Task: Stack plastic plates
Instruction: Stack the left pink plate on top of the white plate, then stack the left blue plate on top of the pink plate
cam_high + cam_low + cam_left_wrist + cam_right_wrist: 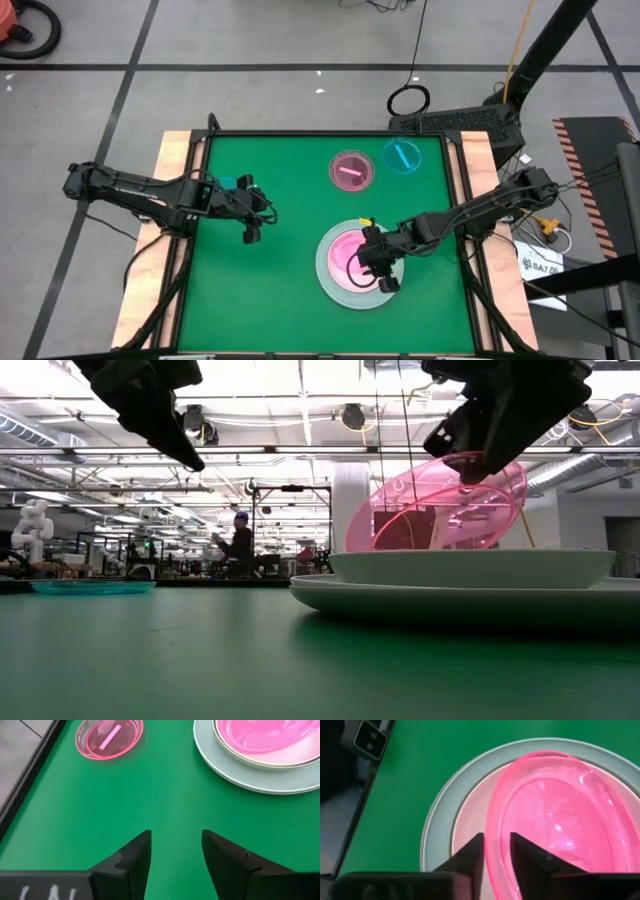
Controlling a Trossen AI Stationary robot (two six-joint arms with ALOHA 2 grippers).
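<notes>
**Pink plate tilted on the stack, right fingers at its rim**

The green table (290, 290) has a dark raised edge all round. Its near-left part lies bare and gives open room; the stack sits near the middle-right, and two small plates lie toward the far edge: a small pink plate (352, 170) and, just beside it, a teal plate (403, 156).

The stack is a large grey plate (335, 288) with a white plate (470, 568) on it. A pink plate (440, 510) stands tilted on the white one, one side down, the other raised.

The right gripper (385, 270) is over the stack's right side, with the pink plate's raised rim between its narrowly parted fingers (470, 857); whether they still pinch it cannot be told.

The left gripper (176, 860) hovers over bare table left of the stack, jaws apart and empty.
</notes>
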